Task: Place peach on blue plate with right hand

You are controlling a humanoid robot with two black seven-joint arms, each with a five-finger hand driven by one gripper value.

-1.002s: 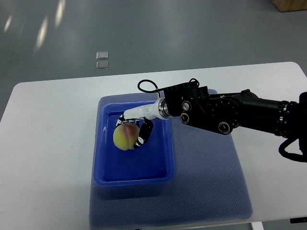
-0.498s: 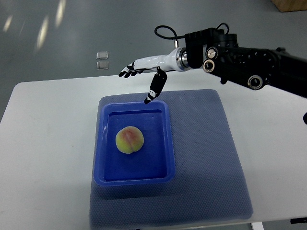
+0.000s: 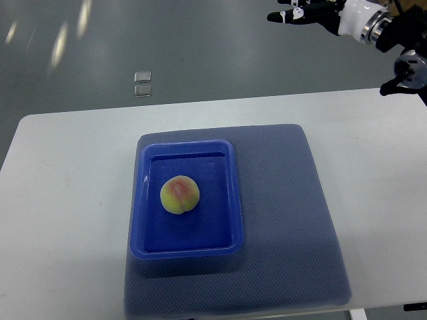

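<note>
A yellow-green peach (image 3: 179,195) with a pink blush lies inside the blue rectangular plate (image 3: 227,200), left of its middle. The plate stands on a blue-grey mat (image 3: 287,220). My right hand (image 3: 300,15) is at the top right corner of the picture, far above and behind the table, fingers stretched out and holding nothing. Its arm (image 3: 393,40) comes in from the right edge. The left arm does not show.
The white table (image 3: 67,200) carries the mat. Grey floor lies beyond the far edge, with two small clear squares (image 3: 142,84) on it.
My right hand let go of the peach in the plate, opened, and pulled back up and to the right, away from the table. The peach stays where it was set.
</note>
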